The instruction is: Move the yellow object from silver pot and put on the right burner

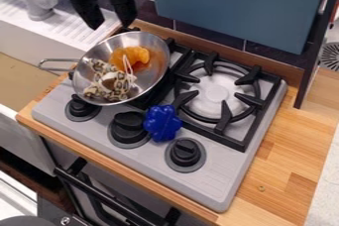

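The silver pot (147, 41) is set on the left side of the stove (218, 173), presumably so that its base is borne by the grate there; its handle (58, 65) is turned outward to the left, away from the right burner (215, 96). The yellow object (137, 55), more orange in tone, is held loosely in the pot, towards its back wall. It is touched by a spotted thing (112, 84), and a pale loop (128, 65) is seen beside it, which could be snagged during a lift. The right burner is left bare, so the object can be received there; a flat resting spot would best be sought near its middle, between the prongs. A blue thing (162, 123) is lodged among the front knobs (128, 127), outside the task.

The gripper (111, 22) is hung above the pot's back left rim, with its fingers (124, 11) pointed downward and spread apart, nothing being gripped. The wrist is placed behind them, near the top edge of the view. A shift to the right and forward, then a lowering, would be needed before the object could be grasped.
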Robot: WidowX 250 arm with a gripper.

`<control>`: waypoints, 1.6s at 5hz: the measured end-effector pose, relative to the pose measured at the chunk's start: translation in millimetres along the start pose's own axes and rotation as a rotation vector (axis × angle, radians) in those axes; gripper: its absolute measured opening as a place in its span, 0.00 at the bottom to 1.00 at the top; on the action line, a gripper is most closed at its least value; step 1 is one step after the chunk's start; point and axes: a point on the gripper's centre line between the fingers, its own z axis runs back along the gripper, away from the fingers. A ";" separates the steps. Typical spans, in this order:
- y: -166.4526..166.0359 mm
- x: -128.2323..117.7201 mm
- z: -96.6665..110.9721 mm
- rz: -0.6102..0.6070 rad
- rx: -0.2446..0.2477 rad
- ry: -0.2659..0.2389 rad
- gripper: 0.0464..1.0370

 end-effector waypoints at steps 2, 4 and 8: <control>3.7 -10.9 -22.0 -0.095 -0.050 -0.031 0.96; -1.5 -9.6 -43.9 -0.101 -0.028 -0.023 0.96; -5.3 -1.6 -70.1 -0.110 0.044 0.005 0.96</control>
